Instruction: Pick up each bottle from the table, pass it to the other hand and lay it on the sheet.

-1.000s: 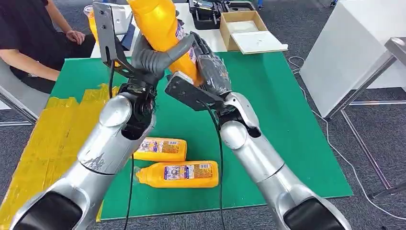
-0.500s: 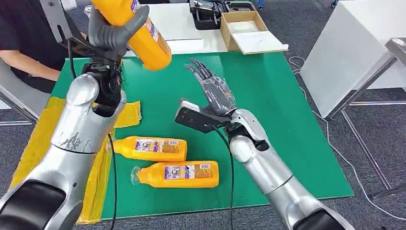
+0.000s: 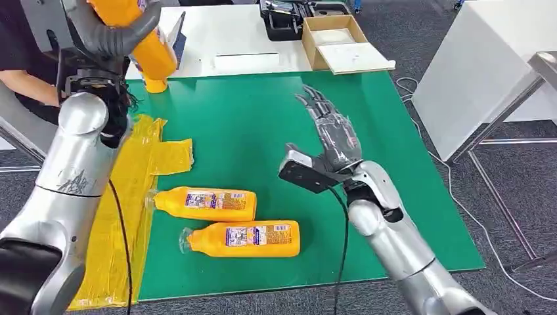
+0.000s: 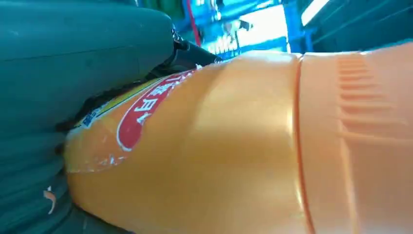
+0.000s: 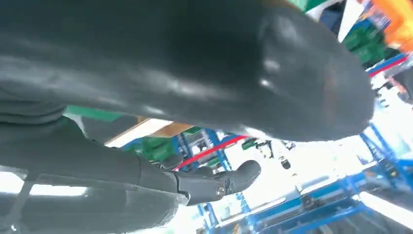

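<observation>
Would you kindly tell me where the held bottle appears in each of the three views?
Head view: the bottle is at upper left, gripped by the left hand.
Left wrist view: bottle close up, across most of the picture.
Right wrist view: partly in it, at the upper right edge.
Shared landmark: the left hand's grey thumb.

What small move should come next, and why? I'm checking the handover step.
Probably lower the left robot hand toward the yellow sheet: it grips the orange bottle up high, while the right robot hand is open and empty.
</observation>
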Action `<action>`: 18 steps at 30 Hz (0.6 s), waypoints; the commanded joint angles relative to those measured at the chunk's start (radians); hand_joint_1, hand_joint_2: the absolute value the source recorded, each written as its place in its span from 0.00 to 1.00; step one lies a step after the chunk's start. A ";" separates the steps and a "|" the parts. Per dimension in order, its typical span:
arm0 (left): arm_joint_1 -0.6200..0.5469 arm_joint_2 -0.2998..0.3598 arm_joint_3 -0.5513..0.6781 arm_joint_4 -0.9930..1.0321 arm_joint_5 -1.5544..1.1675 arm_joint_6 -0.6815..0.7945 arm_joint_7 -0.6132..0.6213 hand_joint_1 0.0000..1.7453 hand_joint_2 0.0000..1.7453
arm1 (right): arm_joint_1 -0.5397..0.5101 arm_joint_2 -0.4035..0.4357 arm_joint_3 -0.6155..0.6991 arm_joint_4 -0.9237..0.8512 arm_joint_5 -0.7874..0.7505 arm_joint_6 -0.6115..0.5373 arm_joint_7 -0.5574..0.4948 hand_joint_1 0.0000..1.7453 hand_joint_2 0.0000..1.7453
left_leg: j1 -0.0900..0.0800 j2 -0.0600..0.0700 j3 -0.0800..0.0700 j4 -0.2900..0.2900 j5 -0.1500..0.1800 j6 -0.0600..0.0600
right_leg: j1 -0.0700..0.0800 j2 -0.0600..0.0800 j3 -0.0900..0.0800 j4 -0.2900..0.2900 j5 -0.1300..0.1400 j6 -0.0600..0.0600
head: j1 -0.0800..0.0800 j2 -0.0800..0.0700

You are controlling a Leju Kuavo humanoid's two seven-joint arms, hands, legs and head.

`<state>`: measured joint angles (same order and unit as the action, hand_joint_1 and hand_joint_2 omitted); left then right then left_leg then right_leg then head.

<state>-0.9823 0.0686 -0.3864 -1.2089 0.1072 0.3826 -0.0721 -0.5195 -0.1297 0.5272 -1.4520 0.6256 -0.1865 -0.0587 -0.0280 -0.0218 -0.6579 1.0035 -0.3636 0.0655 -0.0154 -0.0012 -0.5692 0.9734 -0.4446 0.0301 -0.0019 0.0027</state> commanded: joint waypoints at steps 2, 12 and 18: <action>-0.042 0.136 -0.092 0.113 -0.331 -0.008 0.061 1.00 1.00 | 0.031 -0.059 -0.104 -0.093 0.002 0.002 0.019 0.00 0.00 | 0.001 0.002 0.003 0.000 -0.001 -0.004 | 0.001 0.000 0.003 0.000 -0.001 -0.001 | 0.000 0.000; 0.023 0.228 -0.226 0.332 -0.905 -0.090 0.071 1.00 1.00 | 0.058 -0.112 -0.221 -0.187 -0.058 0.018 0.004 0.00 0.00 | 0.000 0.004 0.007 -0.001 -0.002 -0.006 | 0.000 0.002 0.006 -0.001 -0.001 -0.002 | 0.000 0.000; 0.066 0.220 -0.257 0.454 -0.989 -0.106 0.075 1.00 1.00 | 0.094 -0.118 -0.220 -0.195 -0.072 0.018 -0.005 0.00 0.00 | 0.000 0.001 0.005 -0.001 -0.001 -0.004 | 0.000 0.001 0.005 -0.002 -0.001 -0.001 | 0.000 0.000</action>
<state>-0.9166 0.2678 -0.5454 -0.9664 -0.8374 0.2857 -0.0008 -0.4420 -0.2342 0.3216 -1.6346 0.5711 -0.1762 -0.0542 -0.0281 -0.0214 -0.6577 1.0034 -0.3636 0.0655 -0.0155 -0.0007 -0.5692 0.9733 -0.4446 0.0301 -0.0019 0.0027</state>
